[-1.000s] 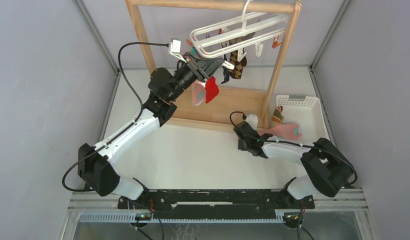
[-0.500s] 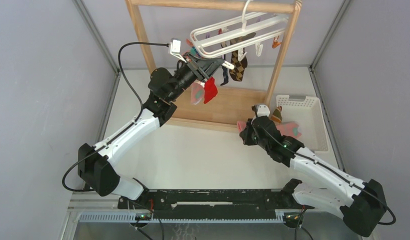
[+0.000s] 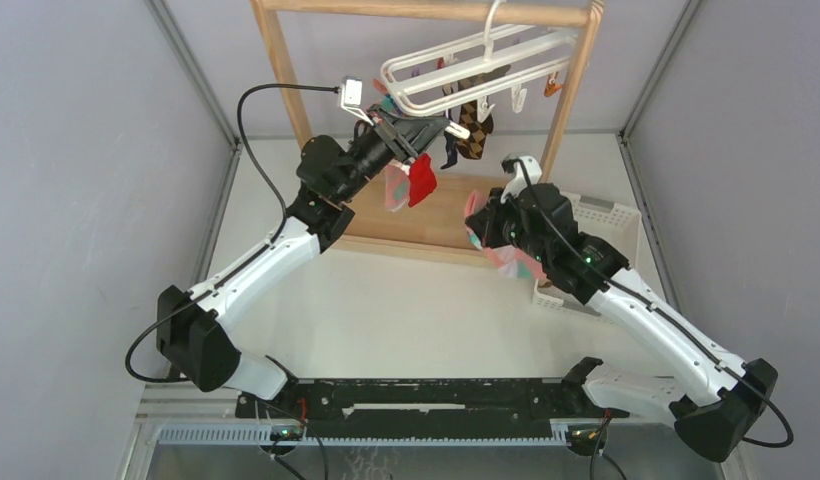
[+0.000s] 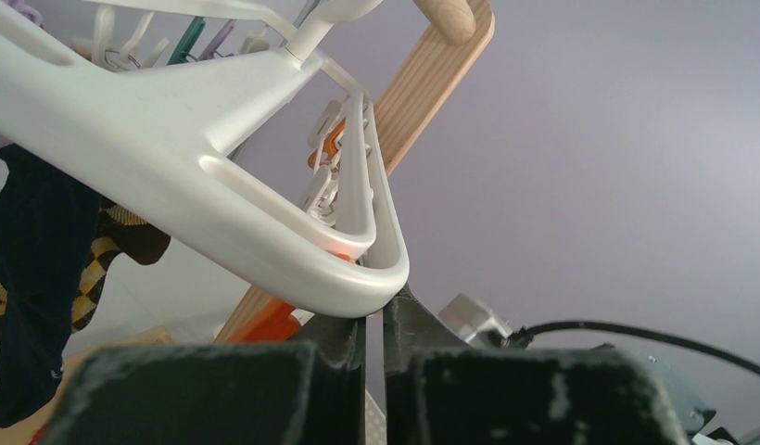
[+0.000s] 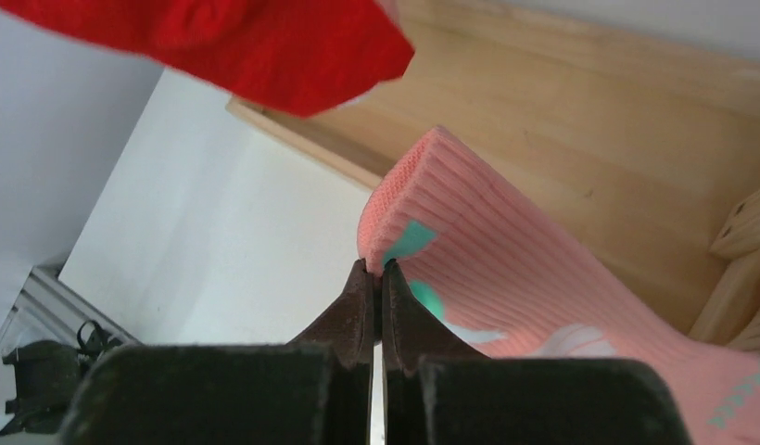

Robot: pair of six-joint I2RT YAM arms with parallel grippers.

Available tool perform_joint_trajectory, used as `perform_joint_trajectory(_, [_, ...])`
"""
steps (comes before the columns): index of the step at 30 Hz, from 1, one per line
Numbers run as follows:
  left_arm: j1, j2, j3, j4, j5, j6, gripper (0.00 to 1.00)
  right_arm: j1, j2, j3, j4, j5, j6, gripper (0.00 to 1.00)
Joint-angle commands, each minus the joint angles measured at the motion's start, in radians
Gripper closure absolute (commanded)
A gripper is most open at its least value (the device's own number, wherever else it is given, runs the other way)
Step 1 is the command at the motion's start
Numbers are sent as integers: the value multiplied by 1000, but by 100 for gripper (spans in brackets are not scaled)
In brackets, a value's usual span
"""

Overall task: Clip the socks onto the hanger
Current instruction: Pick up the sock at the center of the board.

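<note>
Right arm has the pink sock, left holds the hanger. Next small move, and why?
Probably raise the right gripper toward the hanger: it pinches the pink sock at its cuff, low over the wooden base, while the left gripper is shut on the hanger's corner.

White link shells, black joint housings. Black cable [image 3: 286, 87] and white wrist camera [image 3: 351, 92] on left arm [image 3: 256, 265]; small green lights [image 3: 586, 258] on right arm [image 3: 666, 330]. Matte black left tool [image 4: 374, 311], right tool [image 5: 376, 278].

Two claws: left claw [image 4: 374, 320], right claw [image 5: 376, 278]. One white hanger [image 3: 466, 70], one wooden rack [image 3: 276, 60], one basket [image 3: 611, 212]. Five socks in sight: red sock [image 3: 422, 180], pale pink sock [image 3: 393, 190], dark sock [image 3: 451, 150], checked sock [image 3: 476, 128], teal-dotted pink sock [image 3: 508, 258].
</note>
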Motion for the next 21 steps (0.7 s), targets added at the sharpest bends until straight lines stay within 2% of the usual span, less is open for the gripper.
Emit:
perform_joint_trajectory(1, [-8,10,-1,-2,96,-30,100,-52,19,105,33,-35,-64,100])
perform_joint_trajectory(6, [-8,9,-2,-6,91,-17,100,-97,40,200,14,-54,-87,100])
perform_joint_trajectory(21, [-8,15,-8,-11,97,25,100,-108,113,395,-50,-57,-154,100])
